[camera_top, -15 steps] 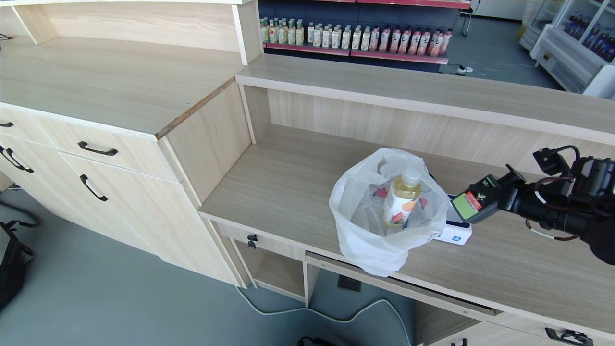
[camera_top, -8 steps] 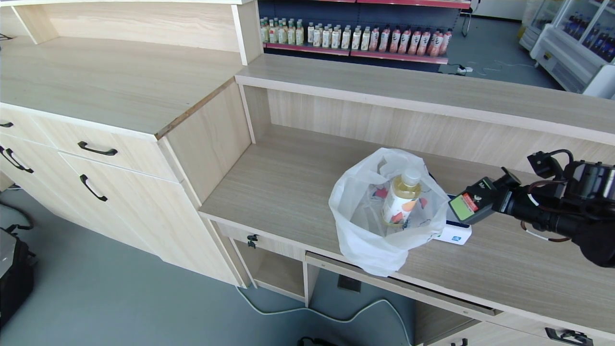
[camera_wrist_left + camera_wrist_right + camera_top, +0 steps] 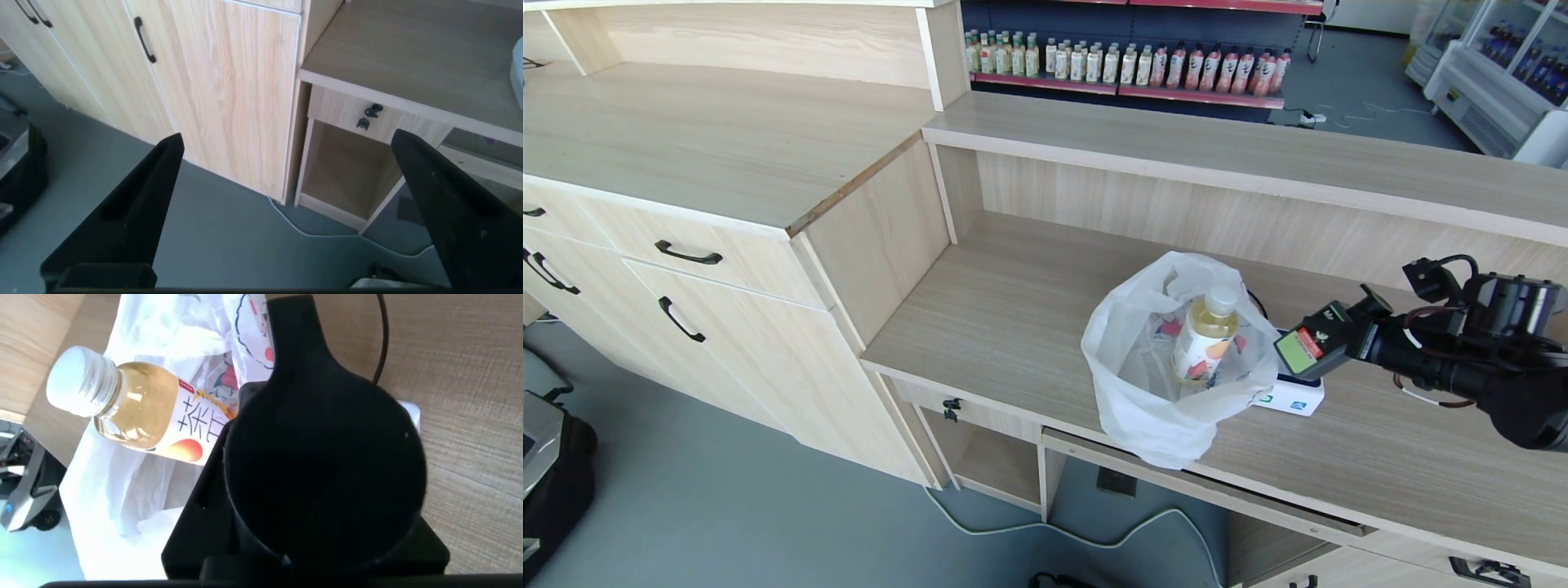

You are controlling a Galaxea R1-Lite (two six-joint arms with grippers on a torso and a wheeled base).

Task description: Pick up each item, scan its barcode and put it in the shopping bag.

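Observation:
A white plastic shopping bag [image 3: 1143, 408] stands open on the lower counter [image 3: 1013, 310], with a yellow drink bottle [image 3: 1205, 335] upright inside it. My right gripper [image 3: 1327, 336] is shut on a small black container with a green and red label [image 3: 1300, 349], held just right of the bag's rim, above a white scanner box [image 3: 1294, 398]. In the right wrist view the black container [image 3: 327, 457] hides the fingers; the bottle [image 3: 139, 396] and bag [image 3: 106, 506] lie beyond it. My left gripper [image 3: 286, 143] hangs open over the floor in front of the cabinet.
Wooden cabinets with black-handled drawers [image 3: 686, 253] stand to the left, beside a raised countertop [image 3: 711, 139]. A back wall and an upper ledge [image 3: 1241, 155] close in the lower counter. A cable [image 3: 1054, 531] runs across the grey floor. Bare counter lies left of the bag.
My right gripper has carried the black container a little to the left, closer to the bag's rim. The bag and bottle have stayed put.

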